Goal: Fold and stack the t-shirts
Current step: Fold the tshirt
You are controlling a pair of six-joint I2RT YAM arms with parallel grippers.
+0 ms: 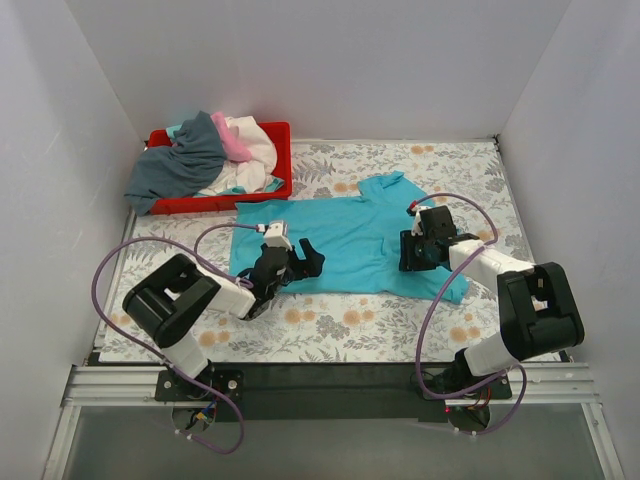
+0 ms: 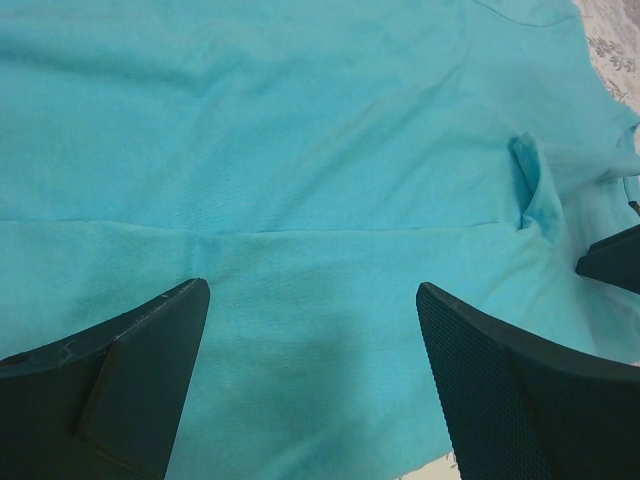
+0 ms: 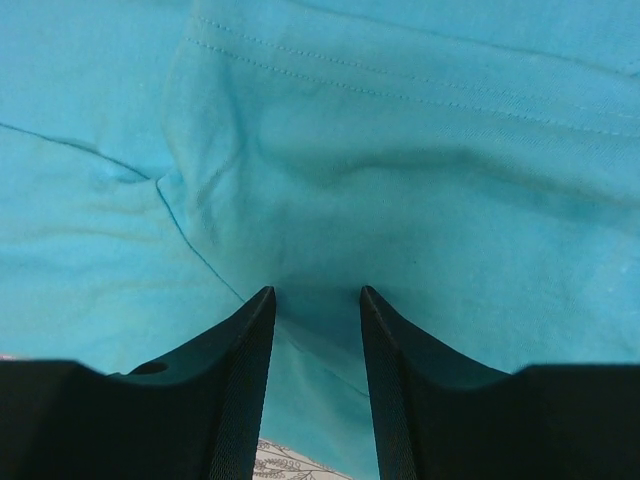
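A bright turquoise t-shirt lies spread on the flowered table, folded over along its near side, with one sleeve toward the back. My left gripper hovers over its near left part, fingers wide open with only flat cloth beneath them. My right gripper is at the shirt's right part. Its fingers stand a little apart, with a rumpled fold of the cloth at their tips and nothing pinched between them. More t-shirts, slate grey, white and pink, are piled in the tray.
The red plastic tray stands at the back left, the grey shirt spilling over its left edge. White walls close in the table on three sides. Purple cables loop from both arms over the flowered tablecloth.
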